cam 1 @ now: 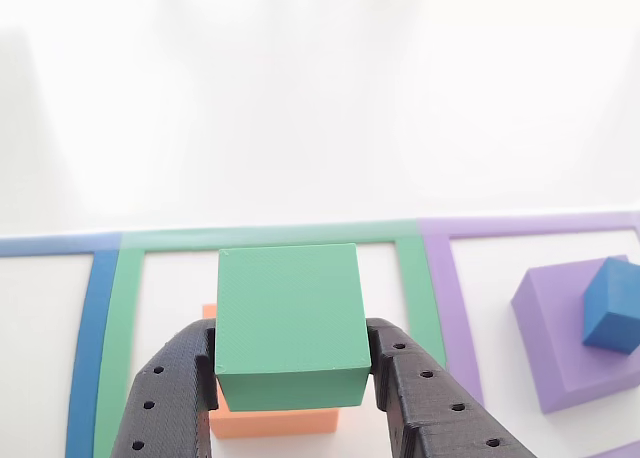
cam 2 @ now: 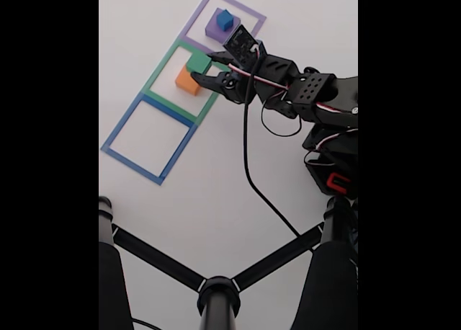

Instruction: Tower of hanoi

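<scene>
My gripper (cam 1: 292, 366) is shut on the green block (cam 1: 290, 323), with a black finger pressed to each side of it. The orange block (cam 1: 268, 420) lies directly under it inside the green taped square. I cannot tell whether the two touch. To the right, the small blue cube (cam 1: 612, 306) sits tilted on the purple block (cam 1: 560, 343) inside the purple taped square. In the fixed view the arm reaches in from the right, and the gripper (cam 2: 204, 68) holds the green block (cam 2: 197, 60) over the orange block (cam 2: 188, 82). The blue cube (cam 2: 224, 17) rests on the purple block (cam 2: 215, 30).
Three taped square outlines run in a diagonal row on the white table: purple (cam 2: 248, 13), green (cam 2: 160, 74) and blue (cam 2: 119, 132). A black cable (cam 2: 248, 164) trails from the arm. Black stand legs (cam 2: 216, 287) cross the bottom of the fixed view.
</scene>
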`<state>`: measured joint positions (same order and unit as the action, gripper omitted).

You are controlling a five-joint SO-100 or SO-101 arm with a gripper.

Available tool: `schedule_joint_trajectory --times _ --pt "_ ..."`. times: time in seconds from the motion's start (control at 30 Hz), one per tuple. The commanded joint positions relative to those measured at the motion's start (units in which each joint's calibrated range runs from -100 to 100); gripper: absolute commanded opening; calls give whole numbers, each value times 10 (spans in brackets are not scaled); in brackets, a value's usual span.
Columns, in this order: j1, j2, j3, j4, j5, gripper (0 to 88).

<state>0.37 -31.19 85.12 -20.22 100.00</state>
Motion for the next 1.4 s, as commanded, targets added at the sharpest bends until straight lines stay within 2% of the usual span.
schedule_joint_trajectory --times 0.0,0.33,1.37 --pt "-9 43 -12 -64 0 102" --pt "-12 150 -32 -158 0 103" --pt "-17 241 -76 -195 0 104"
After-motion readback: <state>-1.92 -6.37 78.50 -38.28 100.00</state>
